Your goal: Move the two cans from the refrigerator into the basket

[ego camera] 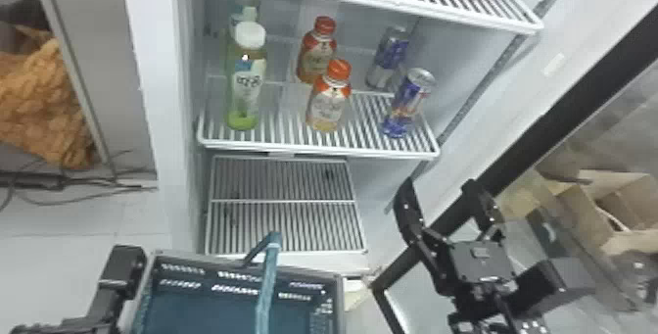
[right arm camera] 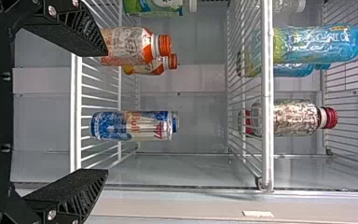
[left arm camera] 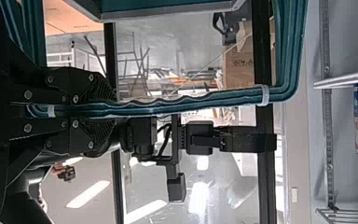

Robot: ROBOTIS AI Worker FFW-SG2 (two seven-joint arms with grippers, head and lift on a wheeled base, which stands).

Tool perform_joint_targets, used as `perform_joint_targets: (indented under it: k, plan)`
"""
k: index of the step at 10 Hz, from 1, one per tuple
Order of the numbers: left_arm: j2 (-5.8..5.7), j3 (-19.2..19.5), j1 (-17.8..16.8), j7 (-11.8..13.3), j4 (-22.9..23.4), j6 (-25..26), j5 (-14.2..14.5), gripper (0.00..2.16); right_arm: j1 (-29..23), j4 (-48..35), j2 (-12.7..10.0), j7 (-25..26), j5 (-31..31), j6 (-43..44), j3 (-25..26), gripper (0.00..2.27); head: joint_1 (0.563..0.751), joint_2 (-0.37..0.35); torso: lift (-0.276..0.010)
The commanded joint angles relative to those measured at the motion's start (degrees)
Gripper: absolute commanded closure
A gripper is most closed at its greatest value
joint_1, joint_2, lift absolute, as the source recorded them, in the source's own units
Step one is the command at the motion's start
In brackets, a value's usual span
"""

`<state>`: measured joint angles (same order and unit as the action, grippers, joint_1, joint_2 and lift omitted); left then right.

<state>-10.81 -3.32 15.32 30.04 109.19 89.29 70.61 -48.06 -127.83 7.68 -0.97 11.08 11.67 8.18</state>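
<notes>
Can placement: the front can stands on the middle refrigerator shelf, at its right side. Its long axis is vertical, perpendicular to the shelf, with the lid up. The rear can stands behind it on the same shelf, also upright, lid up.

Right pincer: wide open, holding nothing. In the right wrist view, the two fingers stand well apart, parallel to the shelf, with the front can farther off on a line between them. In the head view, the right arm enters from the bottom edge at the right; its fingers point toward the refrigerator, lower than the cans and apart from them.

Left pincer: closed on the basket handle, one finger on each side of the bar. The left arm is at the lower left of the head view, beside the basket, which is in front of the refrigerator.

Adjacent items: two orange-capped bottles stand left of the cans, one behind the other. Two white-capped bottles stand farther left, likewise in line.
</notes>
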Motion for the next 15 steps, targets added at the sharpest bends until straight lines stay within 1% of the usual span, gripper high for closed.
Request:
perform_joint_targets:
  k: [1,8,10,15]
  plan:
    - [0.00,0.0,0.0,0.0,0.0,0.7,0.1,1.21,0.1,0.1,0.1,0.0,0.0,0.2,-0.2,0.12,0.695,-0.350,-0.266]
    - [-0.09,0.0,0.0,-0.4,0.0,0.7,0.6,1.21,0.8,0.9,0.2,0.0,0.0,0.2,-0.5,0.12,0.695,-0.350,-0.266]
    - [-0.09,-0.1,0.0,-0.4,0.0,0.7,0.6,1.21,2.4,2.6,0.4,0.0,0.1,0.3,-0.5,0.12,0.695,-0.350,-0.266]
    - [0.00,-0.3,-0.1,-1.0,0.0,0.7,1.1,1.21,9.8,11.3,0.9,0.0,-0.2,5.4,-1.2,0.12,0.695,-0.350,-0.266]
